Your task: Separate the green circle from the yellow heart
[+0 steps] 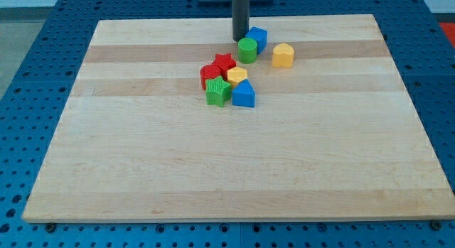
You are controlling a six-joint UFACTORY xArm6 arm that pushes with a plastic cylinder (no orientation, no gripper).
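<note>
The green circle (247,50) stands near the view's top centre of the wooden board (142,170). It touches a blue cube (258,38) on its upper right. The yellow heart (283,55) stands alone a short gap to the right of the green circle. My tip (241,40) is at the green circle's upper left edge, right beside it and next to the blue cube's left side. I cannot tell whether it touches either block.
A tight cluster sits just below and left of the green circle: red star (225,62), red circle (210,75), yellow hexagon (237,76), green star (217,92) and blue triangle (244,94). The board's top edge is close behind my tip.
</note>
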